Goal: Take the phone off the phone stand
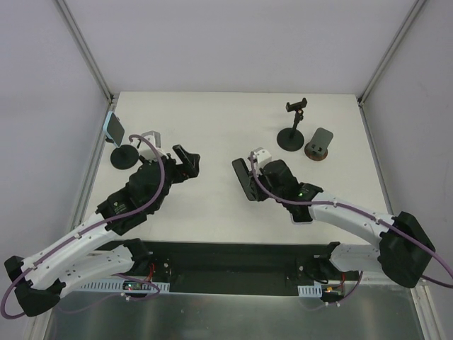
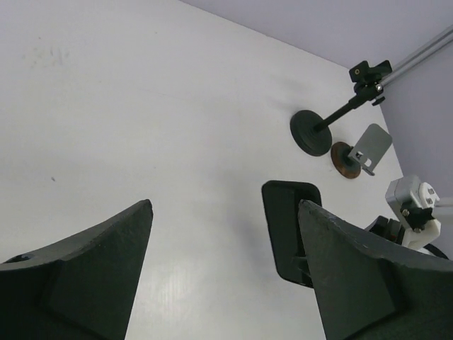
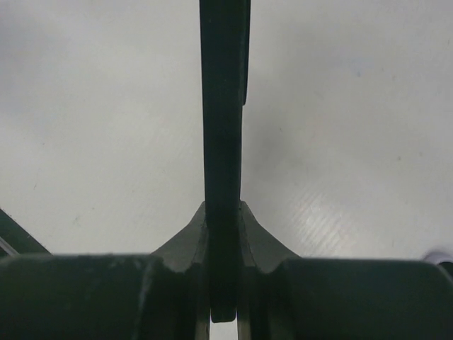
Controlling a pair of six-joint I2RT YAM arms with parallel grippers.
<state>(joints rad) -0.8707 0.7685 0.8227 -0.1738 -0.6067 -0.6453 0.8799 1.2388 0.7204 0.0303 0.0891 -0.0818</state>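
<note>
A black phone (image 1: 243, 180) is gripped edge-on between the fingers of my right gripper (image 1: 253, 177), over the middle of the white table. In the right wrist view the phone (image 3: 224, 106) runs straight up between the two fingers, and the right gripper (image 3: 222, 210) is shut on it. The phone also shows in the left wrist view (image 2: 285, 227). An empty black clamp stand (image 1: 294, 127) stands at the back right. My left gripper (image 1: 185, 161) is open and empty, left of the phone; in its own view the phone shows beside the right finger.
A brown-based grey holder (image 1: 320, 144) stands beside the clamp stand. At the back left, a round black stand (image 1: 124, 156) carries a small light-blue device (image 1: 113, 127), with a grey bracket (image 1: 150, 136) next to it. Frame posts and walls bound the table.
</note>
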